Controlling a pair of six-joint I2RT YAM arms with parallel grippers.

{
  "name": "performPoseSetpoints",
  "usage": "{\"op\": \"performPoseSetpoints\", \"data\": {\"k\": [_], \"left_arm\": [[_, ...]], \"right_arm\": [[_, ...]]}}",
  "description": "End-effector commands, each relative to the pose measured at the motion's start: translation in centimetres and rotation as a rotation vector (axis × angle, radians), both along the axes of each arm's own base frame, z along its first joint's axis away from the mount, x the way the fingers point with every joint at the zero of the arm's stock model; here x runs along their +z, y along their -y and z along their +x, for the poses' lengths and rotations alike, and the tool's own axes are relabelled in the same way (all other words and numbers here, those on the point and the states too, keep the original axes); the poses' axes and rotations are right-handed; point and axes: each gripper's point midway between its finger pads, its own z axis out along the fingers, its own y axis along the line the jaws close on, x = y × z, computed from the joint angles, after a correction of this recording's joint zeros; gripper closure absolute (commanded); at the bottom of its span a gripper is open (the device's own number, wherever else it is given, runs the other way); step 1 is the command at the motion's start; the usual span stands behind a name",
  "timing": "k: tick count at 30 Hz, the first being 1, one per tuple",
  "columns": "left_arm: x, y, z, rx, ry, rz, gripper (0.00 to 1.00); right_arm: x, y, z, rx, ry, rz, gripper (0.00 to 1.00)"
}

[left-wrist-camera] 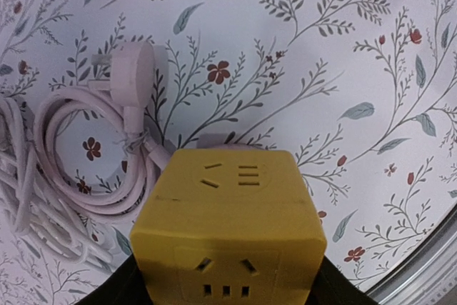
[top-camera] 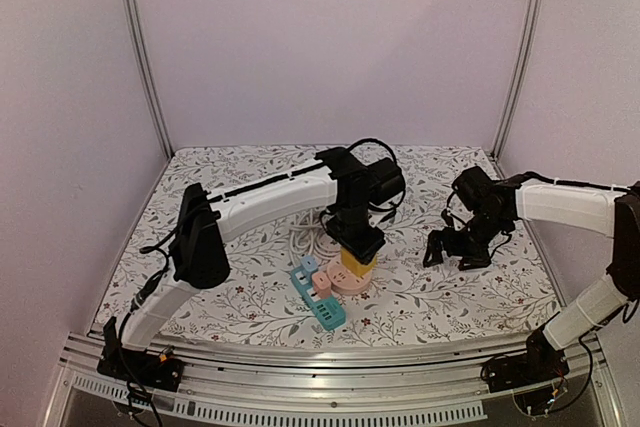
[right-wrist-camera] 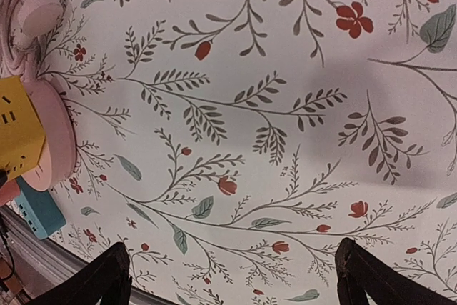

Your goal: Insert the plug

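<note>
Gripping the rigid yellow plastic cube adapter point(left-wrist-camera: 227, 226) by its smooth, likely slippery sides, the left gripper point(top-camera: 358, 252) holds it over the round pink socket base point(top-camera: 352, 287). It looks light. The right gripper point(right-wrist-camera: 232, 276) hangs spread and empty.

A pale cloth point(top-camera: 250, 172) printed with grey leafy sprigs and small red flowers covers the whole table and lies flat. Plain pale walls point(top-camera: 330, 37) close in the back and both sides, and a slim metal post point(top-camera: 140, 47) stands upright at each rear corner. A ribbed metal rail point(top-camera: 330, 372) runs along the near edge. Near the middle of the cloth a teal strip point(top-camera: 325, 312) lies at a slant, with a small pink block point(top-camera: 322, 283) touching it.
</note>
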Motion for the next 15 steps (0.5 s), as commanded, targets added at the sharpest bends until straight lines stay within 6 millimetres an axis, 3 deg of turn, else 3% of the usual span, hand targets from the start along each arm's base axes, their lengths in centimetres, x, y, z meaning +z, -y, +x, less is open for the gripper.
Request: {"op": "performPoseSetpoints", "data": {"k": [1, 7, 15], "left_arm": [[-7.3, -3.6, -0.1, 0.048, -0.118, 0.182, 0.94], [-5.8, -2.8, 0.7, 0.06, -0.104, 0.123, 0.71], [-3.0, -0.5, 1.0, 0.088, -0.094, -0.012, 0.49]], "right_arm": [[0.3, -0.2, 0.6, 0.002, -0.004, -0.008, 0.01], [0.6, -0.4, 1.3, -0.007, -0.002, -0.014, 0.01], [1.0, -1.0, 2.3, -0.018, 0.003, -0.007, 0.01]]}}
